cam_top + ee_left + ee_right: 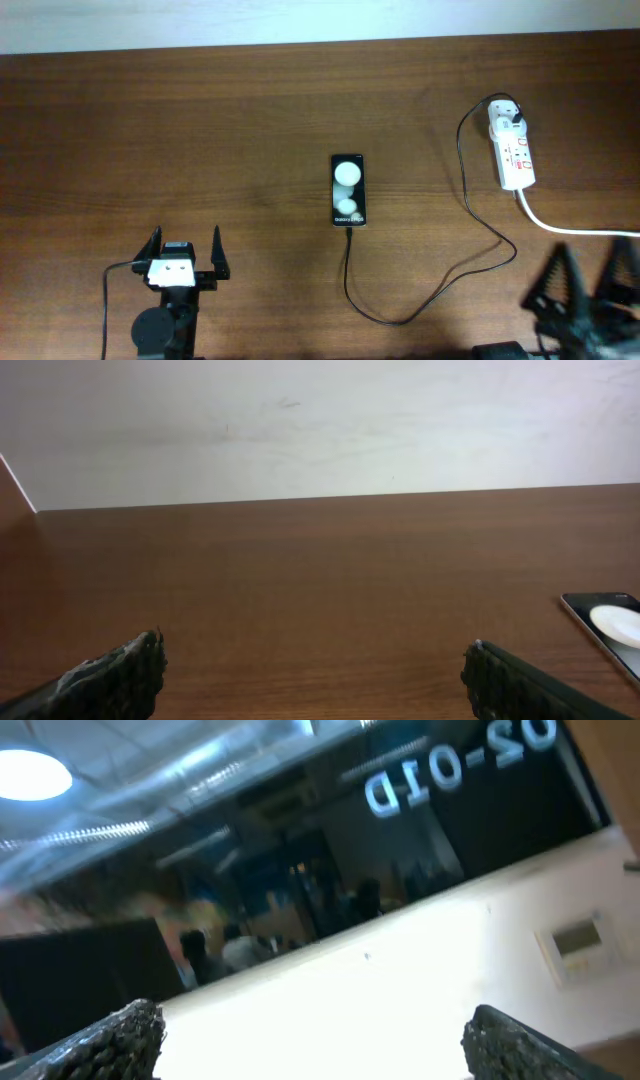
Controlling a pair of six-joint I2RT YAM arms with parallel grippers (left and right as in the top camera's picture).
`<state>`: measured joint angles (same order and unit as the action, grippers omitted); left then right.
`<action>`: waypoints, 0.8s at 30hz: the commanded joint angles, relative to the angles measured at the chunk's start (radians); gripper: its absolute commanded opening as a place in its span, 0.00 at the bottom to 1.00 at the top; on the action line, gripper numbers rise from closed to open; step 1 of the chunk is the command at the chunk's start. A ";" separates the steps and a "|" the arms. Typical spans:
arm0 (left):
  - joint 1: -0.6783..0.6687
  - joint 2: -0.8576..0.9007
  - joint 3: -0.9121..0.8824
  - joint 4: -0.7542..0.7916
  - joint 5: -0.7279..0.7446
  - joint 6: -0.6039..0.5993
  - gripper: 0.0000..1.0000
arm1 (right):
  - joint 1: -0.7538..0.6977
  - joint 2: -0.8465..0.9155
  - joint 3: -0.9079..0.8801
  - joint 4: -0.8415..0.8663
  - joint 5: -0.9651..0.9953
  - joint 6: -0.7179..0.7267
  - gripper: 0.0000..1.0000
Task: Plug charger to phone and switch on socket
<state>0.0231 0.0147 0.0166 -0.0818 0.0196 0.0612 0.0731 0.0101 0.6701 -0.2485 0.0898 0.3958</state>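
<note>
The black phone lies flat at the table's middle, with two white round reflections on its face. Its corner also shows at the right edge of the left wrist view. The charger's thin black cable meets the phone's near end, loops right and runs up to the white adapter sitting in the white socket strip at the far right. My left gripper is open and empty, near the front left. My right gripper is open and empty at the front right, its camera tilted up at a wall.
The strip's thick white cord runs off the right edge. A pale wall stands behind the table's far edge.
</note>
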 commanded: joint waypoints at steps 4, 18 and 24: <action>0.006 -0.009 -0.007 0.000 0.011 0.016 0.99 | 0.005 -0.004 -0.304 0.207 0.006 0.004 0.99; 0.006 -0.009 -0.007 0.000 0.011 0.016 0.99 | 0.005 -0.004 -0.665 0.378 -0.052 0.004 0.99; 0.006 -0.009 -0.007 0.000 0.011 0.016 0.99 | 0.005 0.002 -0.665 0.170 -0.055 0.002 0.99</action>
<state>0.0231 0.0147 0.0166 -0.0818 0.0196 0.0608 0.0731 0.0116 0.0116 -0.0376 0.0486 0.3962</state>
